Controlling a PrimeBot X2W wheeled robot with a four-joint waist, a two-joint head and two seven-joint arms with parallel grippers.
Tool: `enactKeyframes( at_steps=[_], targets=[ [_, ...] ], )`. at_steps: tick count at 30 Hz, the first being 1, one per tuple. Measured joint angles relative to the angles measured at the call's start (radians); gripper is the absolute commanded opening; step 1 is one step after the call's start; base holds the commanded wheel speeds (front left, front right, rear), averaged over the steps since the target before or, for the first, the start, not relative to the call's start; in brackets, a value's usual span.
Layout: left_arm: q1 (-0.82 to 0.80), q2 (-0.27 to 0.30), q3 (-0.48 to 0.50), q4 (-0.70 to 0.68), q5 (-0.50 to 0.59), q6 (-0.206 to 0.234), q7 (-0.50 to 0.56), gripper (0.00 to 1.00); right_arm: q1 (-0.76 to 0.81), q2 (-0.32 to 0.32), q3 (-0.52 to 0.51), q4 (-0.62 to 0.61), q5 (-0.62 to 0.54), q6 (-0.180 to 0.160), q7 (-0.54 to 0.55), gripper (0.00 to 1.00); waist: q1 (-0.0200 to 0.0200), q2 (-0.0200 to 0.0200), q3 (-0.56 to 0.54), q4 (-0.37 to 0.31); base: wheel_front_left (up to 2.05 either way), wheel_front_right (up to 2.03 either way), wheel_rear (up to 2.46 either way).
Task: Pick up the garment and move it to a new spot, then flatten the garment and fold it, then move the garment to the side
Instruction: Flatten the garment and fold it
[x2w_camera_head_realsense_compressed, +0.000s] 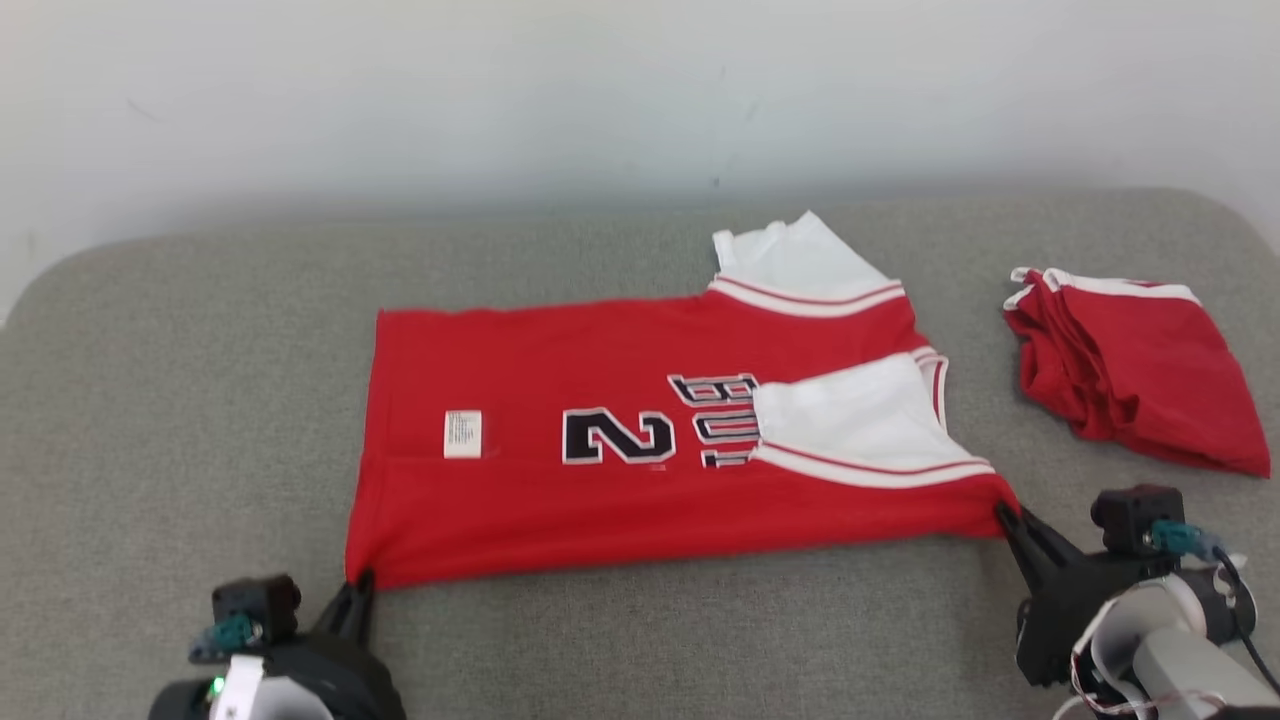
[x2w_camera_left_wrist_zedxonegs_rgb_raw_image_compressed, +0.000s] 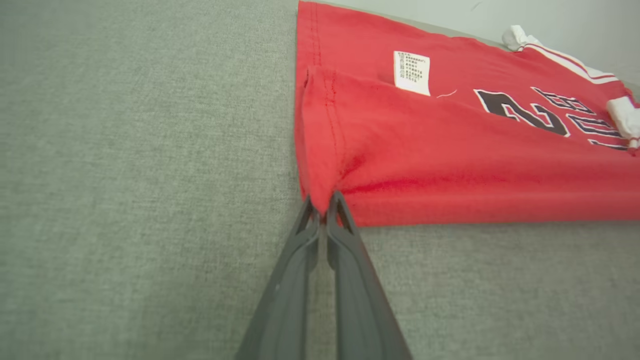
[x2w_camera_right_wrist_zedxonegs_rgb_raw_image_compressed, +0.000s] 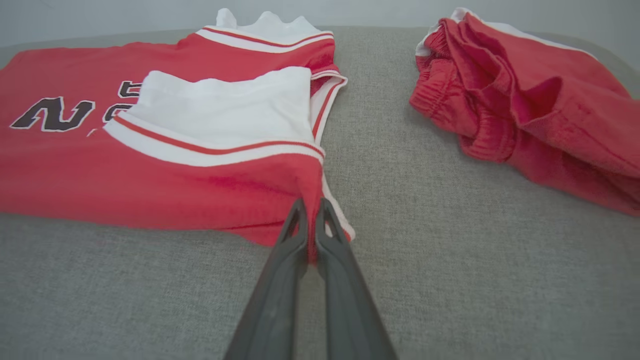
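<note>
The jersey (x2w_camera_head_realsense_compressed: 620, 500) lies stretched between the tools, left tool (x2w_camera_head_realsense_compressed: 358, 583) pinching its hem corner and right tool (x2w_camera_head_realsense_compressed: 1003, 512) its shoulder corner, so both should rise evenly, keeping that edge taut.

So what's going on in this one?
The robot is handling a red jersey lying flat on the grey upholstered surface. Its left gripper, jaws shut, pinches the near hem corner; its right gripper, jaws shut, pinches the near shoulder corner. A pair of red shorts lies crumpled apart to the right.
</note>
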Motion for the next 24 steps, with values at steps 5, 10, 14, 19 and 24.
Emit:
enactKeyframes(
  at_steps=[5,10,14,19,24],
  targets=[
    [0.087,0.0,-0.008,0.018,-0.009,-0.008,0.014,0.0,0.081,-0.017,0.002,-0.02,0.021,0.013,-0.008,0.0,0.0,-0.0001,-0.055,0.003,0.0,0.0,0.0],
    [0.148,-0.002,-0.004,0.01,-0.025,-0.008,0.014,0.0,0.16,-0.022,0.009,-0.044,0.043,0.019,-0.008,0.0,-0.0001,-0.0001,-0.097,0.003,0.0,0.0,0.0],
    [0.183,-0.005,-0.007,-0.001,-0.025,-0.009,0.018,0.0,0.224,-0.026,0.008,-0.06,0.062,0.02,-0.006,0.0,-0.0001,-0.0001,-0.12,0.005,0.0,0.0,0.0],
    [0.214,-0.005,-0.005,-0.016,-0.047,-0.009,0.032,0.0,0.253,-0.028,0.005,-0.093,0.083,0.02,0.002,0.0,-0.0001,-0.0001,-0.132,0.005,0.0,0.0,0.0],
    [0.219,-0.004,-0.003,-0.028,-0.062,-0.009,0.05,0.0,0.26,-0.037,0.006,-0.114,0.089,0.02,0.023,0.0,-0.0001,-0.0001,-0.136,0.003,0.0,0.0,0.0]
  ],
)
